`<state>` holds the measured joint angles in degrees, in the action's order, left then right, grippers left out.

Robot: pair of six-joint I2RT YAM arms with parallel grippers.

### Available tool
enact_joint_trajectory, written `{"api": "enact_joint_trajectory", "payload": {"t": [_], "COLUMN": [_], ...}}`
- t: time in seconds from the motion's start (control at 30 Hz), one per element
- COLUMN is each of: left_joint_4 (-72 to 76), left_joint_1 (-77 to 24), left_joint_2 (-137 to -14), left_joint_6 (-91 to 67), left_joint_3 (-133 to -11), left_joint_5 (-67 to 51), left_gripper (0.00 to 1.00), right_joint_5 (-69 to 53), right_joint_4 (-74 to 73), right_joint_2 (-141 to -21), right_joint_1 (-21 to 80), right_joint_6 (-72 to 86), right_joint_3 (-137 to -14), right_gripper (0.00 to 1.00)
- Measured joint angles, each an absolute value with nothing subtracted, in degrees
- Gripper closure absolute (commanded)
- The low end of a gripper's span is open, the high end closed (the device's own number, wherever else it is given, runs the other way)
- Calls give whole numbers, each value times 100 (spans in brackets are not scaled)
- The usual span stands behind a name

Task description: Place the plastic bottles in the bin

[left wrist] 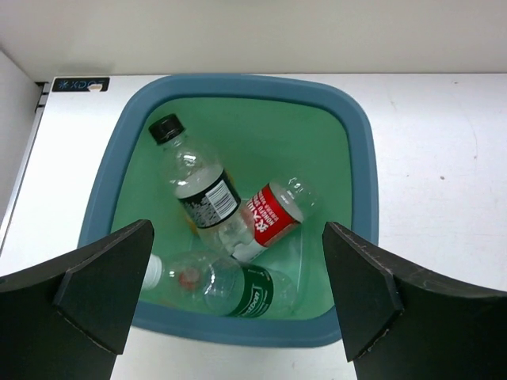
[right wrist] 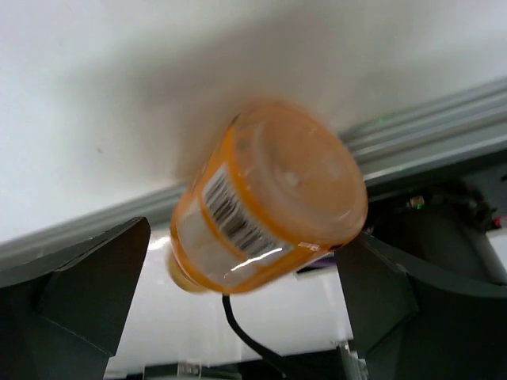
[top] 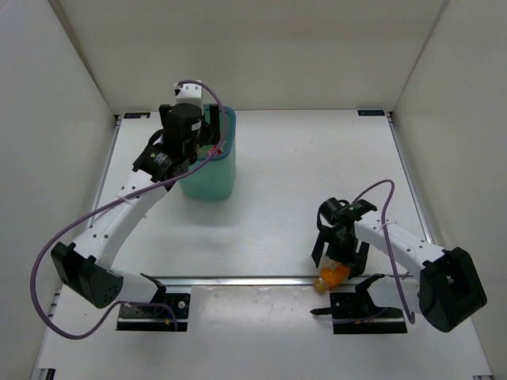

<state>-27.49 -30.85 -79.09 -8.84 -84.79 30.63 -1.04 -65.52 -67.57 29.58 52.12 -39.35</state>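
Nearest you, at about 5 o'clock on the table (top: 301,174), your right gripper (top: 339,265) hangs with its jaws wide apart and holds nothing. A stubby orange bottle (right wrist: 265,210) lies on its side between the fingers, against the metal rail (top: 238,279) along the near edge. In the right wrist view there is a gap only on the left side of the bottle, and it looks a little blurred, so you cannot be sure it is at rest. This is the pick-up step for that bottle. The next move calls for you to bring the fingers down level with its middle and close across the label band, minding the rail just beside it. A round body like this may roll or skid out as the jaws meet it. Farther off, at about 11 o'clock, your left gripper (left wrist: 238,293) hovers over the bin (left wrist: 364,158), also open and empty. Inside lie a clear bottle with a dark label (left wrist: 202,194), one with a red label (left wrist: 273,214) and one with a green label (left wrist: 245,289), all on their sides. Whether a second orange bottle sits under them, the views do not show. The left arm looks done there, so draw it back so that it is out of the way when the right arm carries its bottle from 5 toward 11 o'clock.
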Motion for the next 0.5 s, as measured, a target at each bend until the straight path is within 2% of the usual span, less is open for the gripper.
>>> {"api": "enact_joint_trajectory", "payload": {"t": [0.1,0.43,0.47,0.5], "left_joint_4": [-2873,-3177,-3225,-3297], "left_joint_1": [-3083,-3017,-3013,-3013], "left_joint_2": [-7719,-7299,-7286,-7273], "left_joint_6": [-932,-1063,-1079,-1090], "left_joint_3": [-8394,-8291,-8291,-8291], "left_joint_5": [3092,3253,3251,3242], "left_gripper": [1,1,2,1], "right_joint_5": [121,318,320,318], "right_joint_4": [-6307,-5658,-5647,-5653], "right_joint_2": [-6936,-7216,-7220,-7223], "right_joint_1": [2923,3151,3190,3218], "right_joint_6": [5212,5188,5170,5122], "right_joint_3": [-3997,-3951,-3933,-3922], "right_gripper": [3,21,33,57]}}
